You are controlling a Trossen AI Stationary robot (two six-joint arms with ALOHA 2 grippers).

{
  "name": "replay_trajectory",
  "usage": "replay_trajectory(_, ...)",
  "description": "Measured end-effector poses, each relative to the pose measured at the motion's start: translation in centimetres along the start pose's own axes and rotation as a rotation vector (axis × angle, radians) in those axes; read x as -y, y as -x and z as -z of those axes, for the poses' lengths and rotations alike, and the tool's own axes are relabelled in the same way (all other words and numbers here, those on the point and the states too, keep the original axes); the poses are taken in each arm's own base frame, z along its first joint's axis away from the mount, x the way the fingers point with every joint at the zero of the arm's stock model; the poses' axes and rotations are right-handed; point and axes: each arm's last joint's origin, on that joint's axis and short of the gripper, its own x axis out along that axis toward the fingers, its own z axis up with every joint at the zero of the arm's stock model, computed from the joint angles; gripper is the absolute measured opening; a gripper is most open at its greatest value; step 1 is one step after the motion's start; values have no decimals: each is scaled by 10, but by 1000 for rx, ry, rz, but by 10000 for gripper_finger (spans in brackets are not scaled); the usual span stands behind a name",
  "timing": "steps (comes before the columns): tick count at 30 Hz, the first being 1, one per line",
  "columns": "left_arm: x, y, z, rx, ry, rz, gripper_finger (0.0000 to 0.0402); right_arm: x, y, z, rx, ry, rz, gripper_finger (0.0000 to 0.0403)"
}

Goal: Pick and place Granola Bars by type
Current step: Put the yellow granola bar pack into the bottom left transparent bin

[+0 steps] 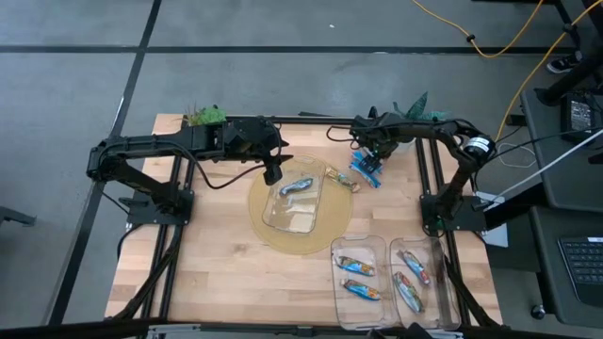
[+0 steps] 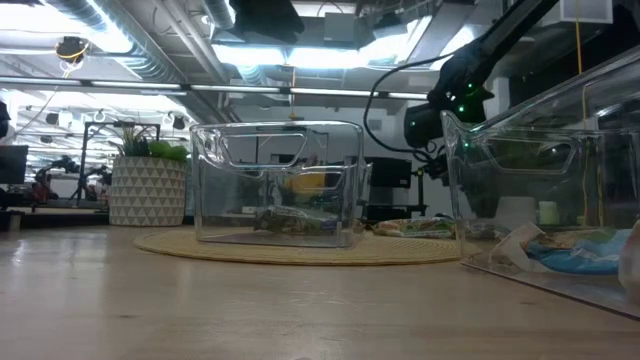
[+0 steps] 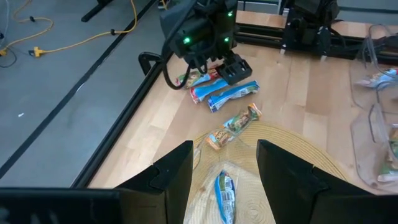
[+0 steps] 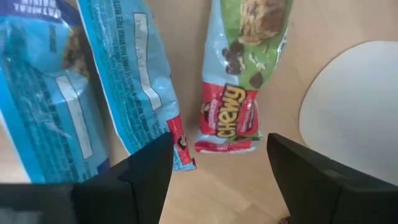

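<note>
Wooden tabletop, far edge at twelve o'clock: right gripper [image 1: 369, 165], fingers apart and empty, hangs just over loose Granola Bars [image 1: 366, 173]; green-and-red Chewy bar [image 4: 239, 81] lies lengthwise dead ahead between them.

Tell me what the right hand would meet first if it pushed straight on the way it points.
Probably the green-and-red bar lying between the open right hand's fingers, or bare table just short of it; depth is unclear.
</note>
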Motion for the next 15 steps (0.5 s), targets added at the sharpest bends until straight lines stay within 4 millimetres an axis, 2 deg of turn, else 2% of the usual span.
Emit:
replay_trajectory(9,0,0,0,0,-10,3,169,7,2,1,-32,65,47,259)
replay_trajectory(15,0,0,0,0,-29,6,169,16,20,-9,-4,75,50,245)
